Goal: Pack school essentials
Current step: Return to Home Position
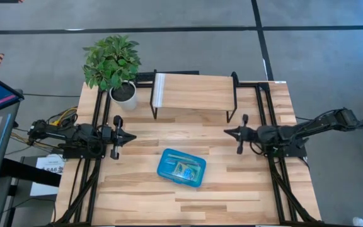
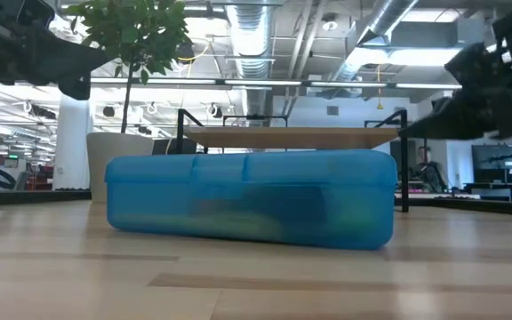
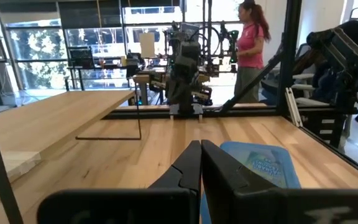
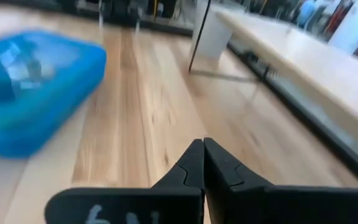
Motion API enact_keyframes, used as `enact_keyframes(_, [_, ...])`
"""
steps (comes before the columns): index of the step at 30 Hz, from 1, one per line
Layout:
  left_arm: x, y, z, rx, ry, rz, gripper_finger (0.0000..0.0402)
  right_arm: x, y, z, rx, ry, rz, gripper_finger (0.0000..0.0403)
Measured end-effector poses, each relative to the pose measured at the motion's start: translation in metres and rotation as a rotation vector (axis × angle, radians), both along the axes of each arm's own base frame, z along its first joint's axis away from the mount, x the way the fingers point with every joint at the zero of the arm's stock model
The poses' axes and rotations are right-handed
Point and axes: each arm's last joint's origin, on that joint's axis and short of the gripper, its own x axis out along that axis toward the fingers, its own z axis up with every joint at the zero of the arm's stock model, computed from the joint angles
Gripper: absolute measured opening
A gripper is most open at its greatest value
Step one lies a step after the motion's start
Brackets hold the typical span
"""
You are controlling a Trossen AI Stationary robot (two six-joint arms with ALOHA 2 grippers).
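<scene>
A blue translucent hinged plastic case point(image 1: 181, 168) lies flat on the pale wooden tabletop point(image 1: 232, 195), nearer its front edge and roughly midway between the two arms. Its lid is down. The school essentials point(image 1: 184, 169) are inside it, showing through the lid only as yellow-green and teal shapes; single items cannot be told apart.

The left tool point(image 1: 133, 136) hangs above the tabletop's left side, pointing toward the middle, well apart from the case. Its fingers point(image 3: 188, 171) are clenched tip against tip and grasp nothing. The right tool point(image 1: 227, 132) mirrors it on the right side, pointing inward and also clear of the case, its fingers point(image 4: 191, 163) pressed together on nothing.

At the back of the tabletop stands a light wooden shelf on black metal legs point(image 1: 194, 91), with a leafy green plant in a white pot point(image 1: 113, 63) just beside its left end. In the room beyond the tabletop, a person in a pink top point(image 3: 250, 50) stands among equipment.
</scene>
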Motion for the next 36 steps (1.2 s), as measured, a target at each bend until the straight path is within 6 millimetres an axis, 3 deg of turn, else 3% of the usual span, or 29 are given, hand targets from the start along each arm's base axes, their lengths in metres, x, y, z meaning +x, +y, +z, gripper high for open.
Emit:
enact_keyframes(12, [0.000, 0.000, 0.000, -0.003, 0.000, -0.001, 0.0000, -0.006, -0.001, -0.018, -0.024, 0.198, -0.001, 0.0017])
enact_keyframes(36, [0.000, 0.000, 0.000, -0.003, 0.001, -0.001, 0.0000, -0.007, -0.001, -0.019, -0.025, 0.209, 0.000, 0.0017])
